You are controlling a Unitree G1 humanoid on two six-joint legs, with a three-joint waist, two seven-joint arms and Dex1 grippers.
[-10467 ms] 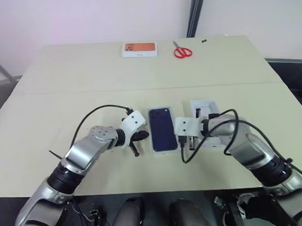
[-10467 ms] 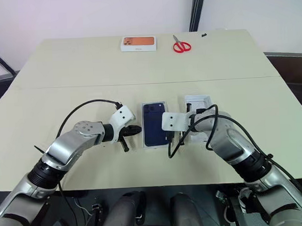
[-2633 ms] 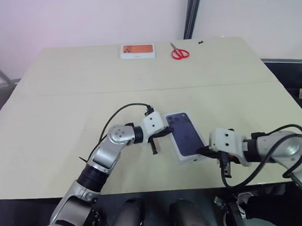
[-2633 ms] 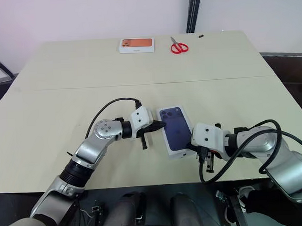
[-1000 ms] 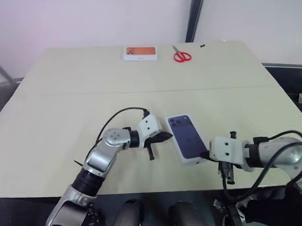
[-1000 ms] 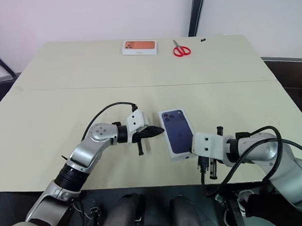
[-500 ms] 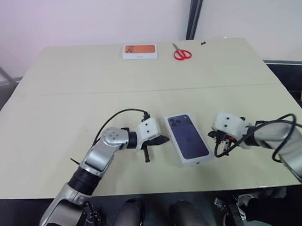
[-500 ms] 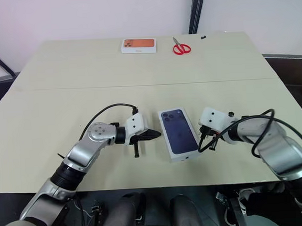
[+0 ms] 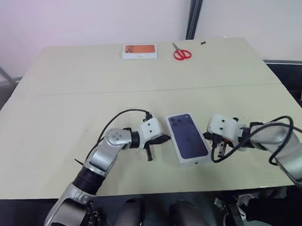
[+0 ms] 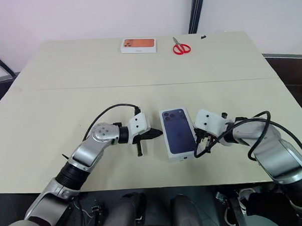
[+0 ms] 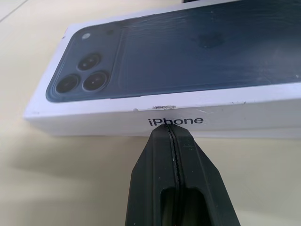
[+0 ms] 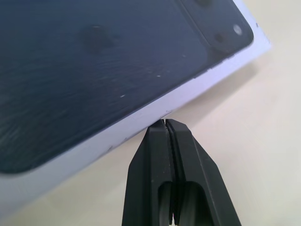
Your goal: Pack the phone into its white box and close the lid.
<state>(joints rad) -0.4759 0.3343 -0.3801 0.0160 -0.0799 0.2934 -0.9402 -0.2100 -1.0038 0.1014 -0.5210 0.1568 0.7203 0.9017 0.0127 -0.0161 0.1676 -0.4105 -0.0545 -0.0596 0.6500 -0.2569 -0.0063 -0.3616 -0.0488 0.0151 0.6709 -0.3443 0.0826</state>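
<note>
end effectors (image 9: pixel 164 138) (image 9: pixel 216 142) | both pinched together | flanking lid (image 9: pixel 188 136) sides

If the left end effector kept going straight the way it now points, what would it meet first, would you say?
Most likely the long white side of the closed phone box, just under the lid's printed face. The shut left end effector points right at that side wall; whether it already touches is unclear.

The lid (image 9: pixel 188 137), printed with a dark-blue phone back, sits squarely on the white box (image 11: pixel 141 123), which lies flat and slightly skewed near the table's front edge; the phone is presumably inside.
</note>
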